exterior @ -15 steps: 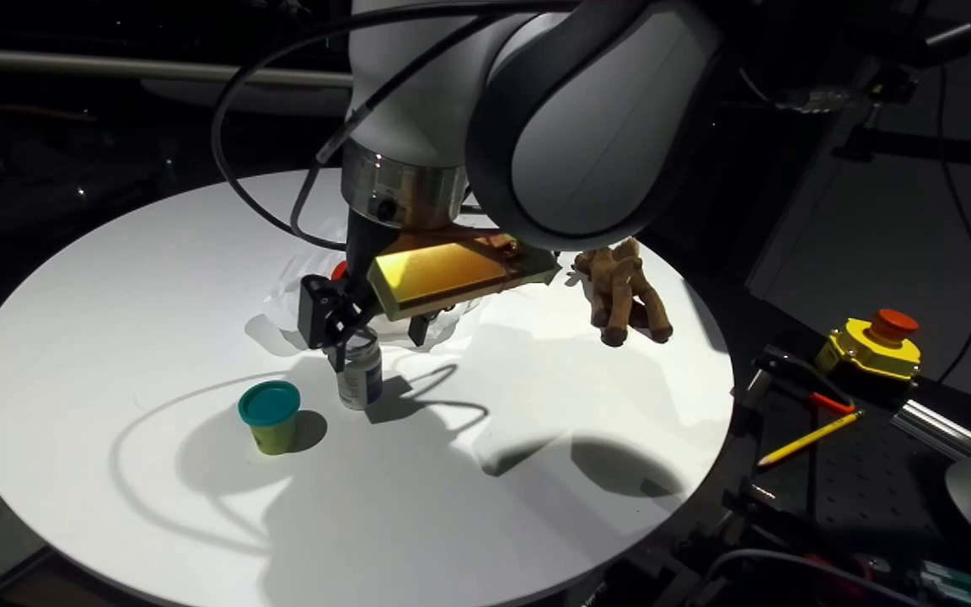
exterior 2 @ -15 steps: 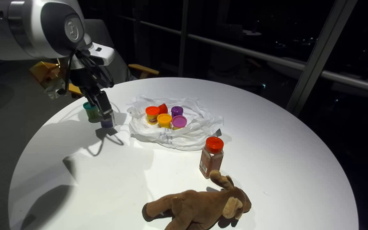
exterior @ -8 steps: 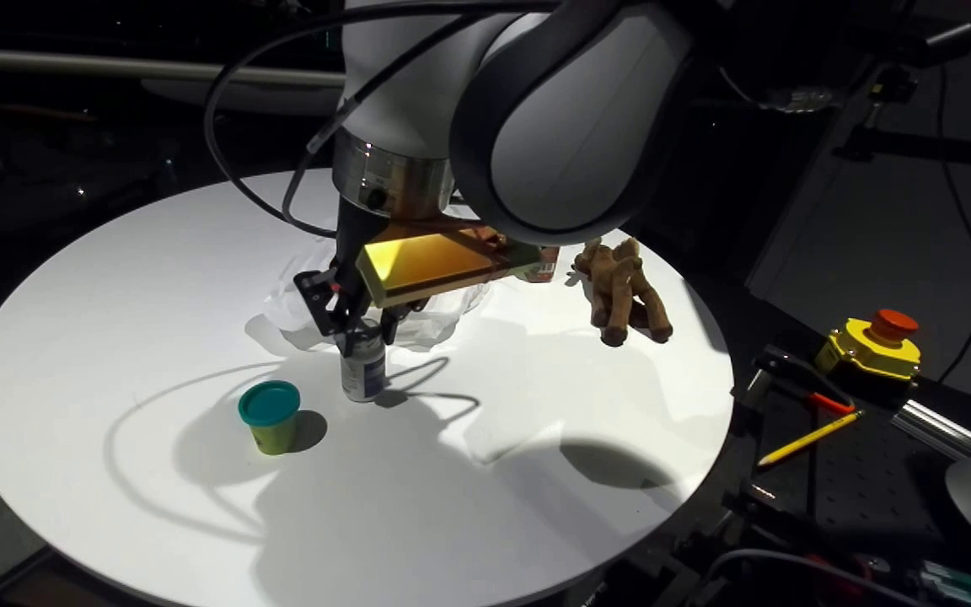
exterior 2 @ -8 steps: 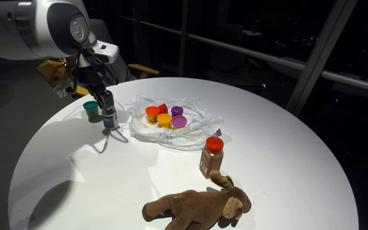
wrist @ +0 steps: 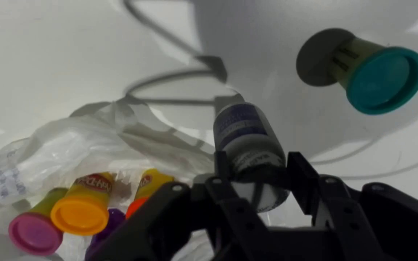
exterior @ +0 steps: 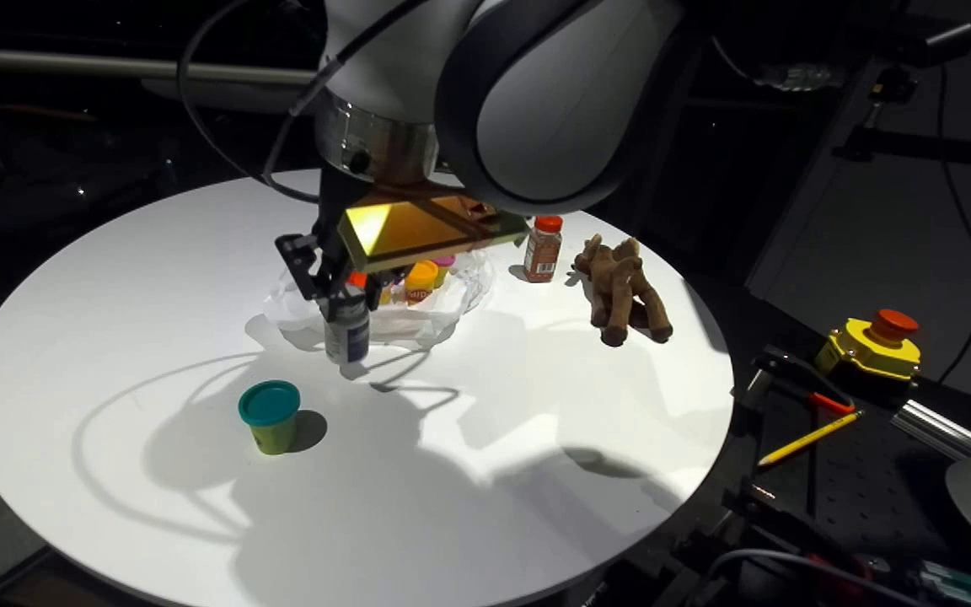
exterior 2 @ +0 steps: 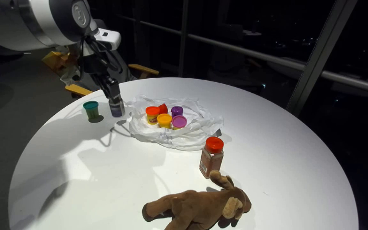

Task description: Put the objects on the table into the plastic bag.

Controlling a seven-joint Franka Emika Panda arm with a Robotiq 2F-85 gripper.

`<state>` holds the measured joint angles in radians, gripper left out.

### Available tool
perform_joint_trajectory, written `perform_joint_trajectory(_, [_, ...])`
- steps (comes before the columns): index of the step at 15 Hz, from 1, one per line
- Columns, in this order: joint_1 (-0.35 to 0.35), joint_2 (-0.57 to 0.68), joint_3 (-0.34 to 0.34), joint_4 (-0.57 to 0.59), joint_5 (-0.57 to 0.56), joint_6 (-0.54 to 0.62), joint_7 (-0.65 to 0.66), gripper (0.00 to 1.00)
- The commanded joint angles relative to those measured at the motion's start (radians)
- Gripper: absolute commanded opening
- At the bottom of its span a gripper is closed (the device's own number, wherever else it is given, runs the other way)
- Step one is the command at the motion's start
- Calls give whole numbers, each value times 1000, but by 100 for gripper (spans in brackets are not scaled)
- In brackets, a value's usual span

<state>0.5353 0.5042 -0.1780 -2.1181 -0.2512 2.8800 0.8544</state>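
Grey canister (wrist: 245, 130) sits clamped in the claw (wrist: 258, 159), its upper end pinched between the dark jaws. It hangs close to upright near the plastic bag (exterior 2: 187, 137), and its base looks just clear of the round white desk (exterior 2: 292, 159).

The bag lies spread on the desk, thin, whitish and wrinkled. Five things stand among its crumpled folds: a tub with an orange-red lid (exterior 2: 152, 115), a red piece (exterior 2: 163, 109), a tub with a yellow-orange lid (exterior 2: 164, 120), a purple piece (exterior 2: 177, 111) and a tub with a pinkish purple lid (exterior 2: 179, 122).

The teal cup (exterior: 270, 415), teal at the lid and yellow-green below, stands upright on the desk, near the canister and apart from the bag. Past the bag, the brown red-capped bottle (exterior 2: 211, 158) also stands upright on the desk, with the brown plush toy (exterior 2: 200, 204) just beside it.

A gold block (exterior: 426, 232) juts out at the arm's wrist, above the claw. Beyond the desk's edge, in an exterior view, a yellow and red device (exterior: 873, 346) and a yellow pencil (exterior: 810, 438) rest on a dark surface (exterior: 861, 502).
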Motion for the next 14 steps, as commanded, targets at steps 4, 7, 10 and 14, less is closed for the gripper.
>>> perform_joint_trajectory(4, [34,-88,-118,66,-74,-72,73,19])
perform_joint_trajectory(7, [-45,-90,-80,57,-52,-92,40,19])
perform_joint_trajectory(10, [-99,-74,-68,48,-54,-93,40,19])
perform_joint_trajectory(14, [-158,-54,-47,28,-33,-76,23,19])
